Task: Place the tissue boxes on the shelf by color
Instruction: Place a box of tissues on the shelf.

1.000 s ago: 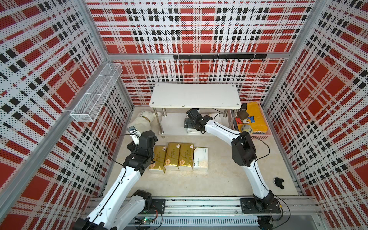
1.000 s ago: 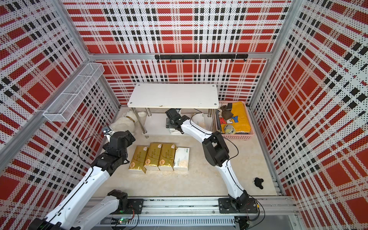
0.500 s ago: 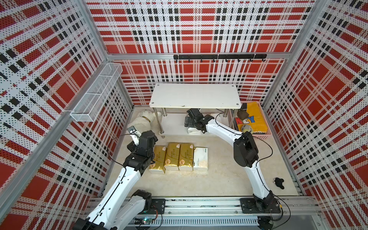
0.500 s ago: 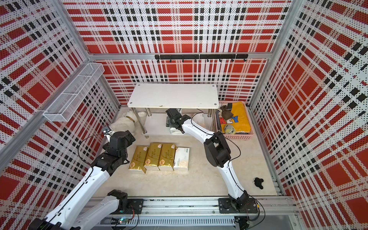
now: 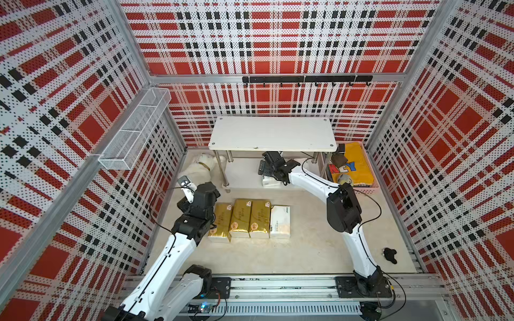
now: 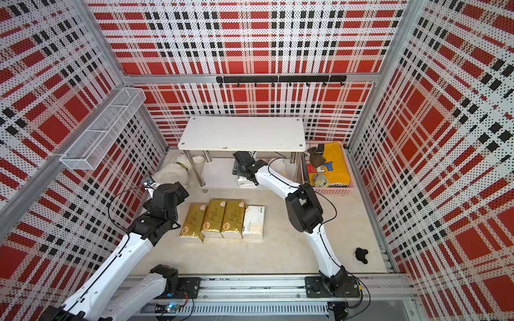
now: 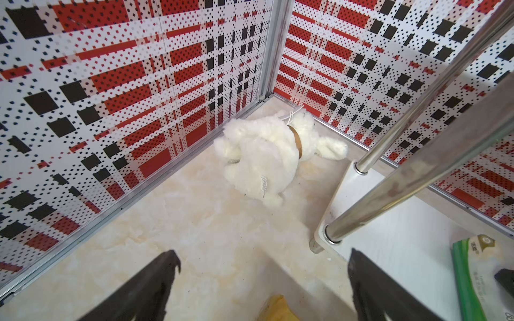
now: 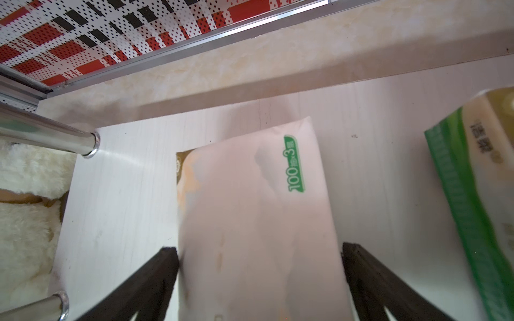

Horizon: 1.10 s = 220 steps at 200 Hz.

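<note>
Not much has shifted in the last second: the right arm's elbow has eased back a touch toward its base, while the right gripper (image 8: 260,248) sits at the lower tier of the shelf (image 5: 272,133) with its fingers spread wide. Between them a white tissue pack (image 8: 250,208) lies flat on the lower board (image 8: 119,180), let go by the look of it. I'd say a white one has just been delivered and the arm is beginning to back out.

The right wrist camera shows what the top views largely hide under the upper board: a green-edged pack (image 8: 472,180) lying beside the first, a gap between them.

On the floor in front, three gold packs (image 5: 240,218) and one floor white pack (image 5: 280,222) wait in a row, pressed side by side. The left gripper (image 7: 263,254) hangs open and empty near the gold end of that row, and its camera catches the plush toy (image 7: 264,155) in the corner
</note>
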### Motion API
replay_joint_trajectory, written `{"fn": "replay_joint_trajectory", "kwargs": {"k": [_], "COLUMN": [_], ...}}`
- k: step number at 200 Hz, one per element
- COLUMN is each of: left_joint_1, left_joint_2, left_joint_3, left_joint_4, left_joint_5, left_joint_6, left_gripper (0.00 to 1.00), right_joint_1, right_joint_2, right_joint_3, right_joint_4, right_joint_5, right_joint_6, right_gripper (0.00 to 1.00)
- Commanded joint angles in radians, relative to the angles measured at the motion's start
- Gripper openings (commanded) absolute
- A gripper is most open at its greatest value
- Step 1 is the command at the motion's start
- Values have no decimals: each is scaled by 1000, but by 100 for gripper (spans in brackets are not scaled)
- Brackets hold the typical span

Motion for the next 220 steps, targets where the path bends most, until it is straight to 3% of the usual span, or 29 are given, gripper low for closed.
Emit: {"fn": "replay_joint_trajectory", "kwargs": {"k": [1,125,220], "left_joint_1": [0,0,7], "left_joint_2": [-18,-31,-28], "left_joint_3": [-19,-21,-19], "left_joint_4": [6,5,4], "left_joint_5": [-1,1,3], "left_joint_6": [3,4,5], "left_gripper": [100,100,100], "right_joint_1": [-3,-14,-13], "right_joint_2": [-33,-11,-58], "right_joint_3": [-19,-56,-55], "right_joint_4": [18,48,74], "right_joint_5": [7,16,34], "right_joint_6": [30,179,37], "right_gripper": [100,99,100]}}
